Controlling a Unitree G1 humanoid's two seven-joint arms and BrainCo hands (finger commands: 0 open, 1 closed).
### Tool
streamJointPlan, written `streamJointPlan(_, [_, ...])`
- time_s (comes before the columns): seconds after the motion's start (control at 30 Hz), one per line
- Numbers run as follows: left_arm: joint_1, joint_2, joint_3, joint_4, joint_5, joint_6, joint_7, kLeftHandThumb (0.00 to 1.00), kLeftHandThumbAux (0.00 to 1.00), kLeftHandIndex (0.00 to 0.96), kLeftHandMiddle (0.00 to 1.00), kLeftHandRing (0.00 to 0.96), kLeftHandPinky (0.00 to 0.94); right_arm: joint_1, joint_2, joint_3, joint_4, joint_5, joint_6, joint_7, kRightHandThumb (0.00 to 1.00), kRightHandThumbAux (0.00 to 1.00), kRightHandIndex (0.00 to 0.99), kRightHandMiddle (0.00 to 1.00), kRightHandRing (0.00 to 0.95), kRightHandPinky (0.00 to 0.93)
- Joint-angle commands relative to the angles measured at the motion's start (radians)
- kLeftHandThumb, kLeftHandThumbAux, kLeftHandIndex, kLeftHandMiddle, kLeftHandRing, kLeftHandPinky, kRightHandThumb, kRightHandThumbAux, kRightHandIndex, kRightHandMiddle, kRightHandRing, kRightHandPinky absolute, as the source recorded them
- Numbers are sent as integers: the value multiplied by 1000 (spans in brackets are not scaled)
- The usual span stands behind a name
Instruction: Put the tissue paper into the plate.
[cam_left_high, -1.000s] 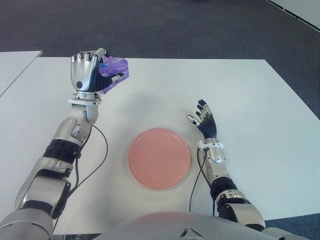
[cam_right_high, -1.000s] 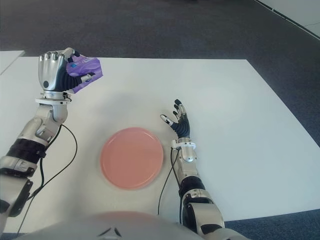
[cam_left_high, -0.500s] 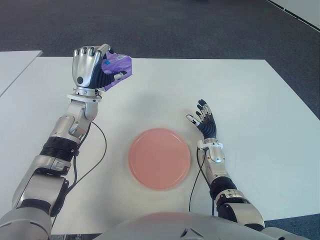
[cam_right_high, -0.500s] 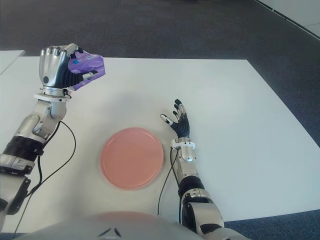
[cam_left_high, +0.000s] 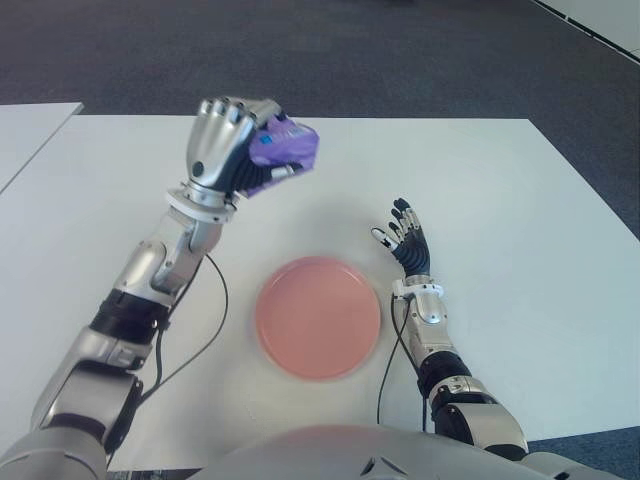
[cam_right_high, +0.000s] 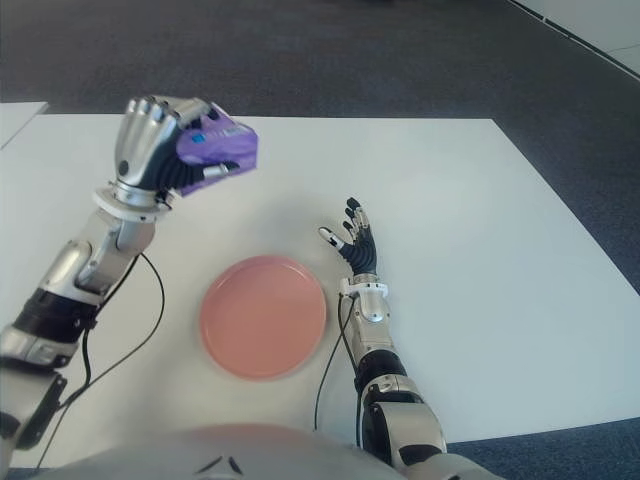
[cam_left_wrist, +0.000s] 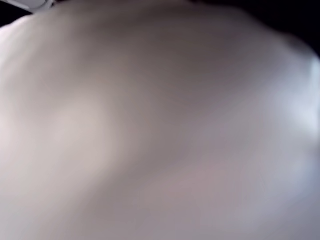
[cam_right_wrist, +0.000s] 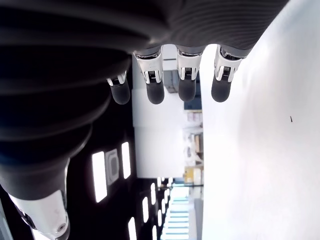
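Note:
My left hand (cam_left_high: 232, 150) is raised above the white table (cam_left_high: 500, 180), beyond and to the left of the plate, with its fingers curled around a purple tissue paper pack (cam_left_high: 283, 152). The pack (cam_right_high: 217, 148) sticks out to the right of the fist. The pink round plate (cam_left_high: 318, 316) lies flat on the table near the front, with nothing in it. The left wrist view is a blur of pale surface and shows no hand or pack. My right hand (cam_left_high: 408, 240) shows just right of the plate, fingers spread and holding nothing.
A black cable (cam_left_high: 205, 330) runs along my left forearm and over the table left of the plate. A second white table (cam_left_high: 25, 130) stands at the far left. Dark carpet (cam_left_high: 350, 50) lies beyond the table's far edge.
My left hand has carried the purple pack to the right and nearer the plate, still high above the table. The right hand and the plate have stayed put.

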Motion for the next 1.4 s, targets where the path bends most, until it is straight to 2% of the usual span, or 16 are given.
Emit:
streamJointPlan(0.03, [77, 17, 1, -89, -70, -37, -133, 750, 695, 444, 860, 863, 867, 96, 23, -2, 103, 8, 49, -2, 0, 667, 0, 0, 0, 0])
streamJointPlan(0.47, [155, 2, 25, -199, -235, -199, -302, 753, 694, 444, 851, 857, 842, 94, 19, -1, 109, 7, 59, 2, 0, 634, 0, 0, 0, 0])
streamJointPlan(0.7, [254, -14, 9, -287, -314, -240, -393, 753, 695, 444, 844, 849, 820, 95, 17, 4, 107, -2, 70, -12, 0, 618, 0, 0, 0, 0])
streamJointPlan(0.93, [285, -21, 32, -314, -327, -277, -453, 752, 695, 444, 838, 843, 819, 92, 17, 7, 107, -8, 84, -25, 0, 603, 0, 0, 0, 0])
streamJointPlan(1.03, [309, -21, 41, -335, -325, -286, -474, 751, 695, 444, 839, 843, 829, 92, 19, 10, 92, -13, 117, -44, 0, 607, 0, 0, 0, 0])
streamJointPlan(1.2, [354, -23, 45, -353, -318, -309, -493, 750, 695, 443, 842, 845, 837, 91, 18, 14, 94, -15, 108, -51, 0, 603, 0, 0, 0, 0])
streamJointPlan(1.4, [373, -26, 56, -347, -298, -344, -496, 750, 695, 443, 845, 845, 840, 94, 15, 21, 86, -20, 111, -54, 0, 596, 0, 0, 0, 0])
